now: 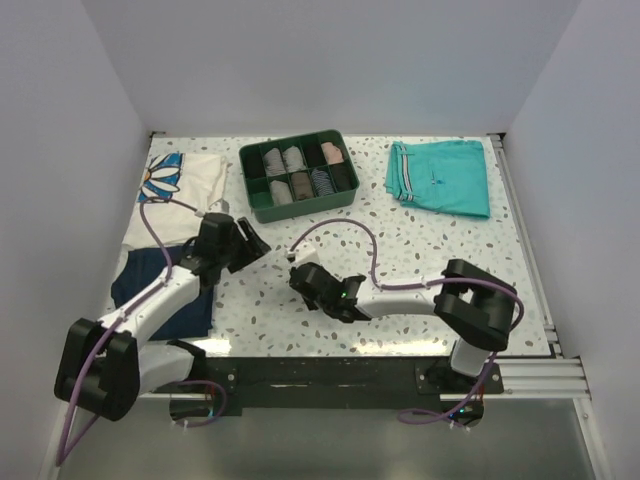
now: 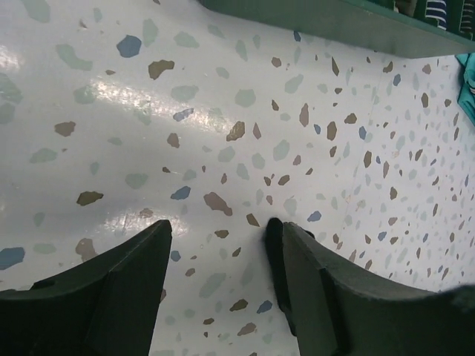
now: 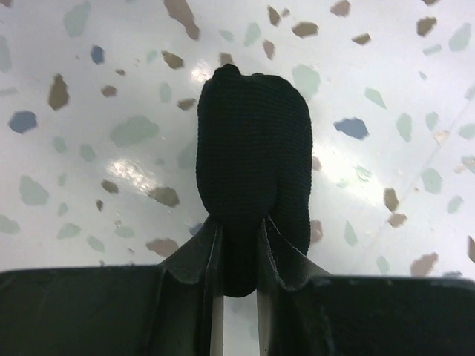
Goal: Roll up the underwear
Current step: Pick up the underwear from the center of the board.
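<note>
Right claw: I see my right claw [image 3: 239,248] closed down to a narrow gap, clamped on the underwear [image 3: 252,163].
Underwear: a tight black roll, its near end pinched between the two fingers [image 3: 194,256]. The rest sticks straight out past the tips, and the far end is rounded and free.
Underwear and claw: the roll is wider than the gap, so it bulges to both sides just ahead of the tips. It lines up with the claw's own axis and sits centred between the fingers.
Underwear and bench: it hangs over bare speckled bench [image 1: 420,250]. I cannot tell from the wrist view whether its underside touches.
Top view: the right claw sits near the middle of the bench, in front of the green tray [image 1: 305,208] and apart from it. The roll is black against the black claw there, so I cannot pick it out.
Left claw: my left claw [image 2: 217,228] stands well open with nothing between its fingers, only bench below. It is left of the right claw and near the tray's front left corner.
Tray: small rolls [image 1: 300,170] fill all but one of its compartments.
Back right: teal shorts [image 1: 440,177] lie flat.
Back left: a white shirt [image 1: 185,180] with a flower print.
Near left: a navy garment [image 1: 140,278], partly under my left arm.
</note>
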{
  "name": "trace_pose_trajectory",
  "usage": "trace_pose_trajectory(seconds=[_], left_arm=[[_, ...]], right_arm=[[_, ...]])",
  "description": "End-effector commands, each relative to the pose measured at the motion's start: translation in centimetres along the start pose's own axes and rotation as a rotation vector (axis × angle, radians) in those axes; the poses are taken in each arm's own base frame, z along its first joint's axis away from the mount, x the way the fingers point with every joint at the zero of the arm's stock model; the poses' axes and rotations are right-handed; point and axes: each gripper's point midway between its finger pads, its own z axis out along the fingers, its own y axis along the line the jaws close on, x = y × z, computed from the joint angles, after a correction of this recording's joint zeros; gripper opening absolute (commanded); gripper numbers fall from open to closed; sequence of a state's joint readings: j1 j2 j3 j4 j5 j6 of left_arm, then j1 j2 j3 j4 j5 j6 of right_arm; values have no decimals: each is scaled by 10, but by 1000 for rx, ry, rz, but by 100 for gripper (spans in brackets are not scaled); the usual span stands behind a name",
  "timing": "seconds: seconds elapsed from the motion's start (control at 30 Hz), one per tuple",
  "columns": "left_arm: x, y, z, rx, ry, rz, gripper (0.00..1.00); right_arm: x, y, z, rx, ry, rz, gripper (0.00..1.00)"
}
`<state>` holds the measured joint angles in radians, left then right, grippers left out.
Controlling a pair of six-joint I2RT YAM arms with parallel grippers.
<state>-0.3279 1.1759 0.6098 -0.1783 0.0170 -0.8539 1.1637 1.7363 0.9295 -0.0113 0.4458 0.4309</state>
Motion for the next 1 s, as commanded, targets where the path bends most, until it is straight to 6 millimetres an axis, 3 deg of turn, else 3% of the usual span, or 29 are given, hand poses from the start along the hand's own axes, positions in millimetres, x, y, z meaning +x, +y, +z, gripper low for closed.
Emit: trace_pose_trajectory(seconds=[0.0, 0.17, 0.33, 0.5, 0.7, 0.73, 0.8, 0.83, 0.9, 0.93, 0.97], left_arm=[[-40, -1, -26, -35, -145, 56, 67], [-54, 1, -45, -68, -197, 90, 68], [-49, 8, -46, -82, -189, 94, 68], [-51, 11, -49, -92, -193, 102, 68], [-65, 18, -59, -136, -215, 109, 68], [-66, 22, -59, -144, -210, 109, 68], [-69, 29, -58, -152, -193, 102, 68], [-69, 32, -58, -154, -181, 98, 68], [-69, 41, -55, -142, -145, 78, 68], [-70, 45, -54, -139, -141, 71, 68], [-68, 46, -52, -100, -107, 59, 68]], right_arm=[[18, -35, -18, 49, 156, 3, 0], [-27, -42, -26, 9, 102, 95, 0], [-65, -49, -28, 16, 56, 126, 0], [-93, -54, -21, 26, 31, 164, 0], [-151, -59, -14, 33, -27, 176, 0], [-169, -55, -8, 32, -46, 173, 0], [-178, -57, -2, 54, -33, 140, 0], [-195, -53, 5, 55, -52, 137, 0], [-203, -56, 15, 84, -44, 106, 0], [-229, -53, 11, 81, -90, 113, 0], [-218, -56, 30, 113, -44, 81, 0]])
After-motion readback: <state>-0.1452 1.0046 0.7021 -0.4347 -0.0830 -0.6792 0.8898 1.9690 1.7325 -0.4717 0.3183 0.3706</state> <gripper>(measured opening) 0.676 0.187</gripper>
